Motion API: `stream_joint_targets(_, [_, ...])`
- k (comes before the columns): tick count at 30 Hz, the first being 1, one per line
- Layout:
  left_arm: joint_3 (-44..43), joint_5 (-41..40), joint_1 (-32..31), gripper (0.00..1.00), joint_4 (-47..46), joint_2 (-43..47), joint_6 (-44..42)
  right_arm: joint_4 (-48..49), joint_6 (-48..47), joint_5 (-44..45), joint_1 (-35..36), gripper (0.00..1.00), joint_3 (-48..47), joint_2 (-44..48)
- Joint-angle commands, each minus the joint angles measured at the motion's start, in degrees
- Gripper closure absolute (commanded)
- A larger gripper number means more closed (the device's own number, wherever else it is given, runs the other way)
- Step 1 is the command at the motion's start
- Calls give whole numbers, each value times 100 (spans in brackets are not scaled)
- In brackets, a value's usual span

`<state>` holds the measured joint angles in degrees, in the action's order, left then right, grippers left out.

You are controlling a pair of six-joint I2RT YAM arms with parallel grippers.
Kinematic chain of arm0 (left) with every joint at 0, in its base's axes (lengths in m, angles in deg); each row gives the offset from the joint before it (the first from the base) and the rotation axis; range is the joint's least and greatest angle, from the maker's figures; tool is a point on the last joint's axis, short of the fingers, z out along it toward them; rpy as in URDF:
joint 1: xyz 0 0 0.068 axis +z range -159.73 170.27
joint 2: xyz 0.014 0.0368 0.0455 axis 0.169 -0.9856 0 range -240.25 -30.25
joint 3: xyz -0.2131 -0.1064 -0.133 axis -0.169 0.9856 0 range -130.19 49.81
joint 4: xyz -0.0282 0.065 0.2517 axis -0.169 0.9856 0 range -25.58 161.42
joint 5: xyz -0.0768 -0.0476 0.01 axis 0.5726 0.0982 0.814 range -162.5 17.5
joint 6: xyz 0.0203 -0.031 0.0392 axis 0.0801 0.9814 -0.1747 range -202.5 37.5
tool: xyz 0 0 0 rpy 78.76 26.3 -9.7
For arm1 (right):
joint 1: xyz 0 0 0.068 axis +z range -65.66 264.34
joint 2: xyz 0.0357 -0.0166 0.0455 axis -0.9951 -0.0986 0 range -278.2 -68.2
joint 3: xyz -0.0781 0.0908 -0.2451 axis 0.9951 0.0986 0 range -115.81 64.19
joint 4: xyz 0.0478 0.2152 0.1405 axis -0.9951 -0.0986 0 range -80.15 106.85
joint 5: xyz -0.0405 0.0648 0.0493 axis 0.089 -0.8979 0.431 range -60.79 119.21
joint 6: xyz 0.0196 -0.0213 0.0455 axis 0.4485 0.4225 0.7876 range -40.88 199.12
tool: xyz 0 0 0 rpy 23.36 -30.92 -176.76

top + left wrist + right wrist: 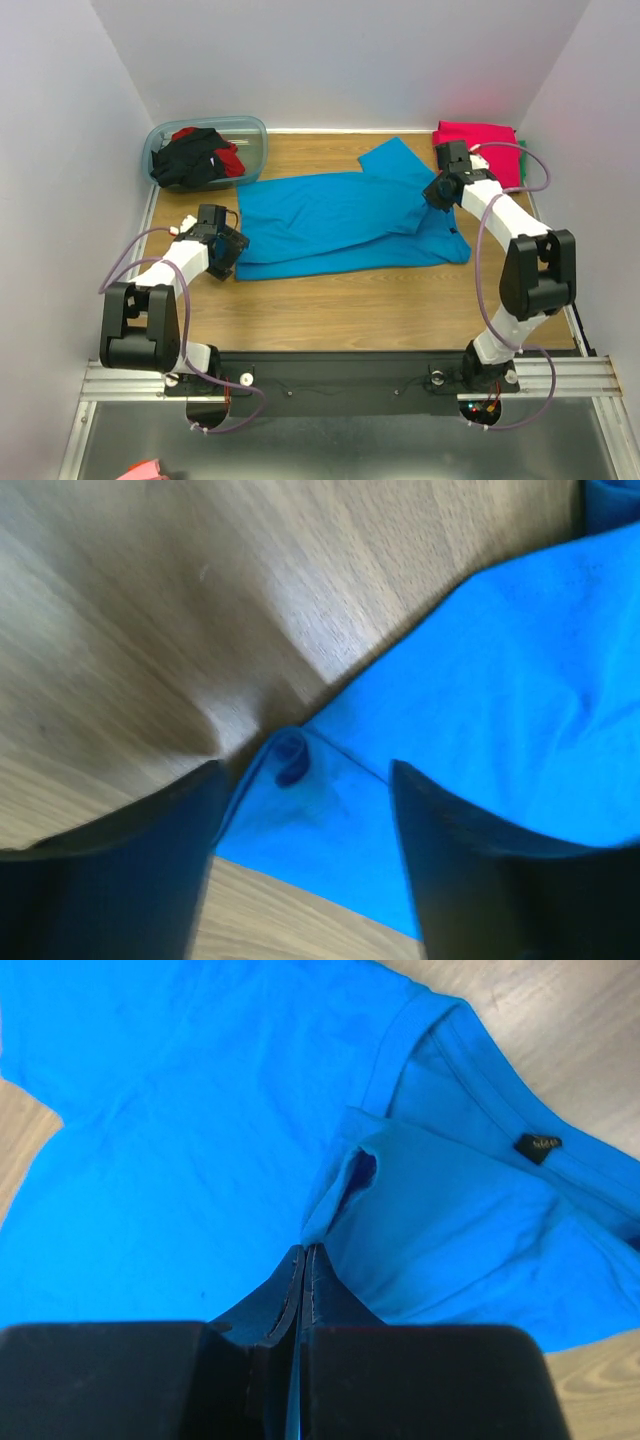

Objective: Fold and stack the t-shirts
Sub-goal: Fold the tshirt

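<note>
Two grippers work at the turquoise-blue t-shirt [340, 225], which lies spread across the mid table [380, 320], collar end to the right. On the right gripper [305, 1252] the jaws are pressed together, pinching a raised fold of cloth nr the collar, black neck label [538, 1146] close by. On the left gripper [300, 780] the jaws are spread over the shirt's curled left corner; touching or not, can't tell. The black t-shirt [185, 160] & red t-shirt [230, 160] sit in the tub [255, 135], far left. The magenta-pink t-shirt [480, 135] lies folded in the far right corner.
</note>
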<state>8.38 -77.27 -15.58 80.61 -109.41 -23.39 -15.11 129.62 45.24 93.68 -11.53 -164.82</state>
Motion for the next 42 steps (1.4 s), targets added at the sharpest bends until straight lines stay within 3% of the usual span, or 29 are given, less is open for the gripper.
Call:
stream_joint_targets(1, [-365, -76, 92, 10, -159, -3, -93, 270, -242, 40, -38, 99, -496, -462])
stream_joint_targets(4, [-549, -172, 163, 4, -63, 75, -110, 270, -488, -213, -29, 89, -926, -804])
stream_joint_targets(5, [-646, -216, 154, 4, 24, 119, -137, 270, -732, -310, -38, 65, -1083, -849])
stream_joint_targets(6, [-647, -225, 154, 4, 69, 163, -145, 270, -856, -398, -29, 51, -1137, -867])
stream_joint_targets(7, [-664, -226, 154, 4, 95, 311, -172, 252, -979, -564, -29, 6, -1164, -867])
stream_joint_targets(8, [-656, -191, 154, 4, 148, 400, -198, 261, -1190, -601, -38, 0, -1112, -780])
stream_joint_targets(15, [116, 371, 102, 3, -54, 1367, -286, 366, -1367, -1470, -12, 0, 361, 282])
stream_joint_targets(18, [328, 451, 14, 3, -124, 1517, -304, 629, -1385, -2260, 58, 0, 847, 372])
stream_joint_targets(21, [372, 687, -74, 3, -221, 1473, -321, 875, -1411, -2456, 313, 0, 1077, 258])
stream_joint_targets(33, [197, 750, -233, 3, -537, 797, -374, 1122, -1350, -2543, 630, 0, 190, -1077])
stream_joint_targets(42, [144, 724, -233, 3, -564, 691, -392, 1184, -1393, -2614, 683, 0, -996, -1816])
